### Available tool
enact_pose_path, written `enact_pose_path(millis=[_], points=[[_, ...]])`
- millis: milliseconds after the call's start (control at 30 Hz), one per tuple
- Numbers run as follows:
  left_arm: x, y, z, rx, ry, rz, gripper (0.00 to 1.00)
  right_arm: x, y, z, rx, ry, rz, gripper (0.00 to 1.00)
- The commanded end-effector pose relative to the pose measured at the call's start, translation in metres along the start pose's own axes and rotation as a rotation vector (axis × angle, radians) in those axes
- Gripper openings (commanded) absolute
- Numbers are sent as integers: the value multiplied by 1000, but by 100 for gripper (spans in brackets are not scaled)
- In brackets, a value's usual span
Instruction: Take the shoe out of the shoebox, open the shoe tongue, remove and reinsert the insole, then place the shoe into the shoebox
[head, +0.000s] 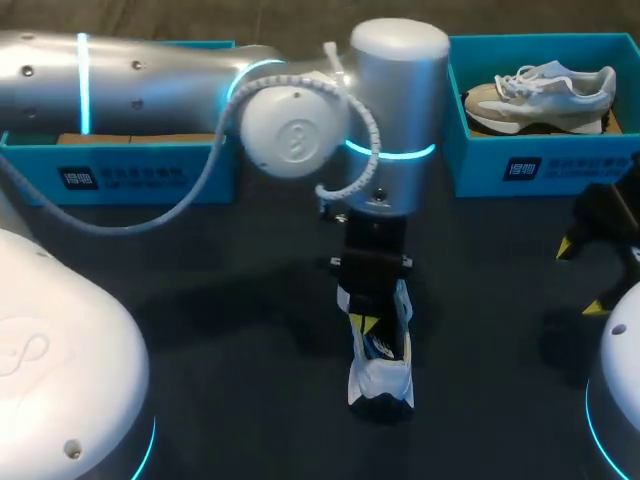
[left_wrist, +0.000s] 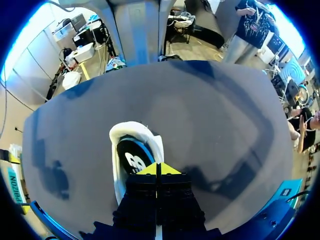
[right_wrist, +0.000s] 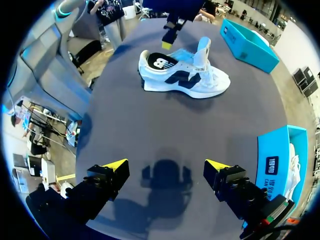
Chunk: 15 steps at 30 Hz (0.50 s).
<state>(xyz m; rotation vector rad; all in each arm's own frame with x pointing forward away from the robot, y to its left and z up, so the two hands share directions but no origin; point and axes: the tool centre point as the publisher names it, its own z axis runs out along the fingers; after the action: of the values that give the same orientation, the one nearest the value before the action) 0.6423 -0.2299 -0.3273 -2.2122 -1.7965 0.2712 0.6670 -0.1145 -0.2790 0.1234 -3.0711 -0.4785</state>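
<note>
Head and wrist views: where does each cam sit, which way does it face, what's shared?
Head view: fixed above and behind, looking down on the table; left arm enters from the left, right gripper at the right edge.
Left wrist view: on the left wrist, looking along the left gripper into the white shoe.
Right wrist view: on the right wrist, looking across the table past the open right gripper at the shoe's side.
Shared: all three show the white shoe.

**White shoe out on the table**

The shoe (head: 381, 385) stands on its sole mid-table, white with a dark side logo, tongue (right_wrist: 202, 50) raised and dark insole (left_wrist: 132, 159) inside. The blue, open left shoebox (head: 140, 178) and right shoebox (head: 540, 166) sit along the far edge.
</note>
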Motion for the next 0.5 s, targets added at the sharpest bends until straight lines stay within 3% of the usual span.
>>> enact_pose_path(millis=[33, 500], points=[[-8, 7, 6, 14, 95, 4, 0, 1, 0, 0, 1, -2, 0, 100], [-9, 11, 22, 39, 85, 3, 0, 1, 0, 0, 1, -2, 0, 100]])
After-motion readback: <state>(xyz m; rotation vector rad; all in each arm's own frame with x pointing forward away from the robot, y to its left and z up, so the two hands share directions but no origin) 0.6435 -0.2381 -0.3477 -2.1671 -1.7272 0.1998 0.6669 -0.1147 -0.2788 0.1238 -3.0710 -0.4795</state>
